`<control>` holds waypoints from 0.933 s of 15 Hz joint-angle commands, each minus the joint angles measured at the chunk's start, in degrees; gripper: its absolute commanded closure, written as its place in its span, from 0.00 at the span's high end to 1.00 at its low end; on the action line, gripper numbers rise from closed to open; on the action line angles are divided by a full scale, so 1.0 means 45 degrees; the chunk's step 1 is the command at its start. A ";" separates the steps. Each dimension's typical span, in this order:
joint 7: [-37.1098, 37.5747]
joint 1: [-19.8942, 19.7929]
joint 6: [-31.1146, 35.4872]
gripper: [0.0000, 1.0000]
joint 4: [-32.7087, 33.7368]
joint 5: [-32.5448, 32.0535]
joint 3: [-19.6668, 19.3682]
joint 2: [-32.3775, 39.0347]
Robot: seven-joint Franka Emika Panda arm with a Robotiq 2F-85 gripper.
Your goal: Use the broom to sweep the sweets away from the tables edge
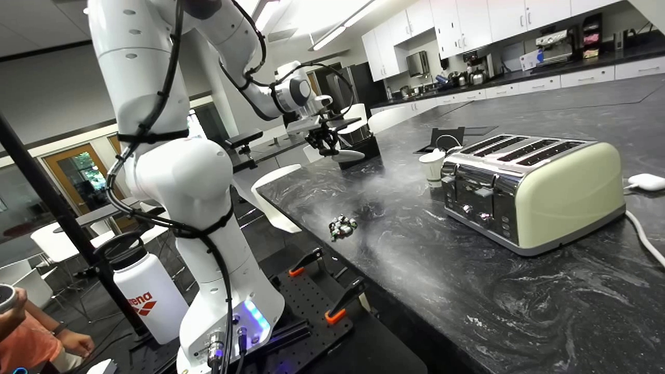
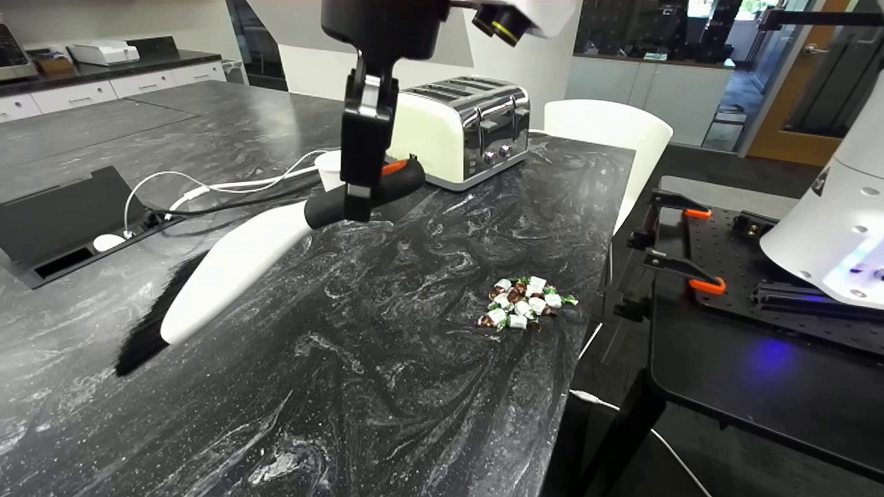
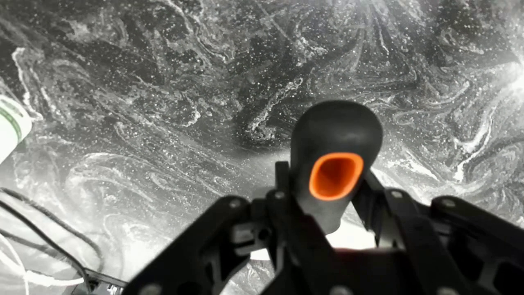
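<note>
The broom has a white body (image 2: 231,276) with black bristles and a black handle with an orange-rimmed hole. My gripper (image 2: 359,200) is shut on the handle, and the broom slants down toward the table (image 2: 387,400). I cannot tell whether the bristles touch it. In the wrist view the handle end (image 3: 337,127) stands between the fingers of the gripper (image 3: 325,180); most of the body is hidden. The sweets (image 2: 521,304), a small cluster of wrapped pieces, lie near the table's edge, apart from the broom. They also show in an exterior view (image 1: 343,227), away from the gripper (image 1: 326,147).
A cream and chrome toaster (image 1: 566,192) stands on the table, with a paper cup (image 1: 432,167) beside it. An open black outlet box (image 2: 76,221) with cables is set in the tabletop. White chairs (image 2: 608,138) stand by the table. The robot's base stands beyond the edge near the sweets.
</note>
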 commanded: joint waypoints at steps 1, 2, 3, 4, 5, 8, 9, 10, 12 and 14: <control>-0.2083 -0.0587 -0.0058 0.14 -0.0476 -0.0752 0.0325 -0.0562; -0.2898 -0.0766 0.0013 0.14 -0.0634 -0.0752 0.0406 -0.0656; -0.3811 -0.0973 0.0084 0.14 -0.0819 -0.0657 0.0498 -0.0758; -0.4778 -0.1196 0.0113 0.14 -0.1015 -0.0525 0.0598 -0.0861; -0.5683 -0.1392 0.0155 0.14 -0.1144 -0.0446 0.0684 -0.0905; -0.8460 -0.1966 0.0175 0.14 -0.1475 -0.0184 0.0961 -0.0977; -0.9305 -0.2119 0.0101 0.14 -0.1547 -0.0204 0.1026 -0.1024; -1.0138 -0.2260 0.0126 0.14 -0.1569 -0.0208 0.1091 -0.1023; -0.9570 -0.2087 -0.0001 0.39 -0.1127 -0.0496 0.0950 -0.0415; -1.0418 -0.2205 0.0000 0.39 -0.1147 -0.0484 0.0974 -0.0420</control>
